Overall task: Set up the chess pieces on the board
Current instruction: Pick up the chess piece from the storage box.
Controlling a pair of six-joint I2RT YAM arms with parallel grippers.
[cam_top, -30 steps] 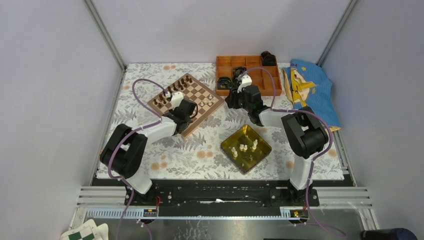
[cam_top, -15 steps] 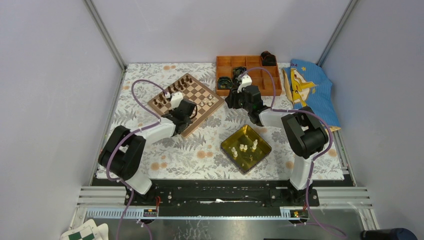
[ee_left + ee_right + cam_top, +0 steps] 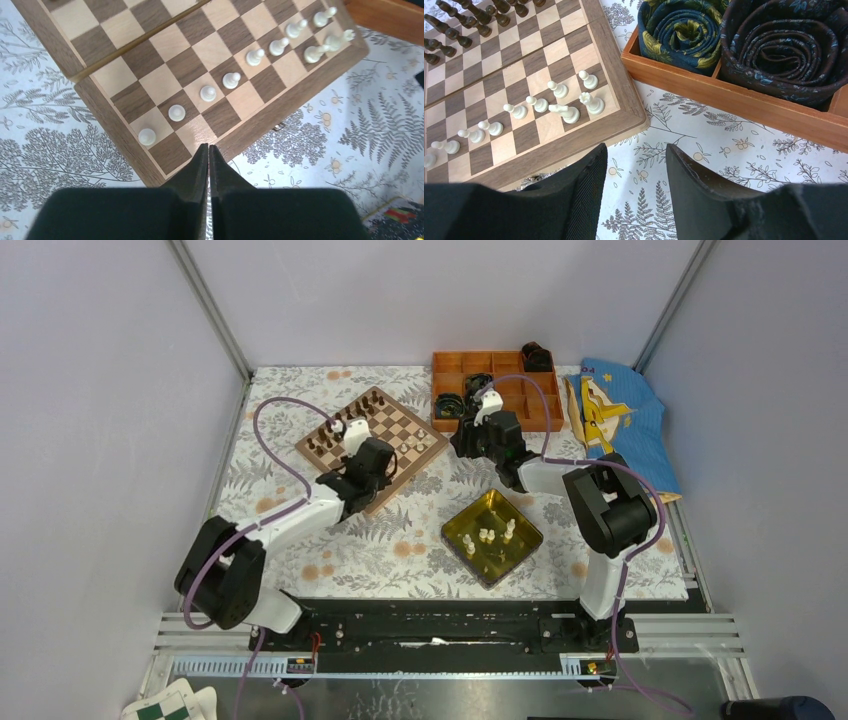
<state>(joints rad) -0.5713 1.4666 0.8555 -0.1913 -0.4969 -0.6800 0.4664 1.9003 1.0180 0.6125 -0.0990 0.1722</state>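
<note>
- Eight white pieces (image 3: 231, 80) stand in one straight row on the board (image 3: 112, 127), one to a square, in the second row in from the edge nearest my left hand.
- Two more white ones sit in the edge row, close to the board's corner that points at the box. Both are upright.
- Several further white pieces stand in the yellow tray (image 3: 466, 511), which lies on the worktop apart from the board and nearer my bases.
- Many dark pieces (image 3: 454, 32) line the opposite side of the board.
- My left hand (image 3: 208, 147) is pressed together with nothing in it. Its tips are over the board's border, near the end of the white row.
- My right hand (image 3: 636, 150) is spread and holds nothing. It hangs over the worktop (image 3: 724, 165) between the board's corner and the box (image 3: 734, 107).
- Two rolled ties (image 3: 679, 30) lie side by side in neighbouring compartments of the box.
</note>
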